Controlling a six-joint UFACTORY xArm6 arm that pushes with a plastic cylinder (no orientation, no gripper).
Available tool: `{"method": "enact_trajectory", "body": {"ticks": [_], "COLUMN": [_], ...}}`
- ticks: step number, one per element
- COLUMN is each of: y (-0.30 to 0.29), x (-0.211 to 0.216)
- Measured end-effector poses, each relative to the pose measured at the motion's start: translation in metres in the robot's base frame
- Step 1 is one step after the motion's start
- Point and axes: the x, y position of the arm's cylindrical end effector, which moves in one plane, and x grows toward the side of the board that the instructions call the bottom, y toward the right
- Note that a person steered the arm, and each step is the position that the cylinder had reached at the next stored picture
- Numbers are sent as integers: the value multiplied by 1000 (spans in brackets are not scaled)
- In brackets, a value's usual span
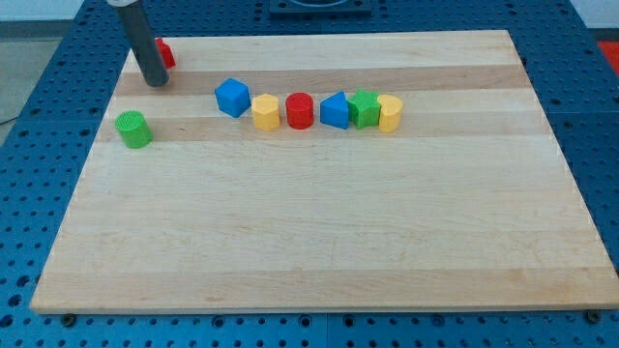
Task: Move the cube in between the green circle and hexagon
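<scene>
My tip (pixel 155 81) rests on the board at the top left, right beside a red block (pixel 164 54) that the rod partly hides. A green circle (pixel 133 129) lies below the tip, a short gap away. A blue cube (pixel 232 97) lies to the tip's right, apart from it. A yellow hexagon (pixel 266 112) sits just right of the cube, nearly touching it. The cube is between the green circle and the hexagon, much closer to the hexagon.
Right of the hexagon runs a row: a red cylinder (pixel 300 110), a blue triangle (pixel 335 110), a green star-like block (pixel 365 107), a yellow block (pixel 390 113). The wooden board (pixel 319 232) lies on a blue pegboard table (pixel 29 193).
</scene>
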Motion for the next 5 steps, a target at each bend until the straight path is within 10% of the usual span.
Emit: {"method": "enact_trajectory", "body": {"ticks": [5], "y": [103], "x": [13]}}
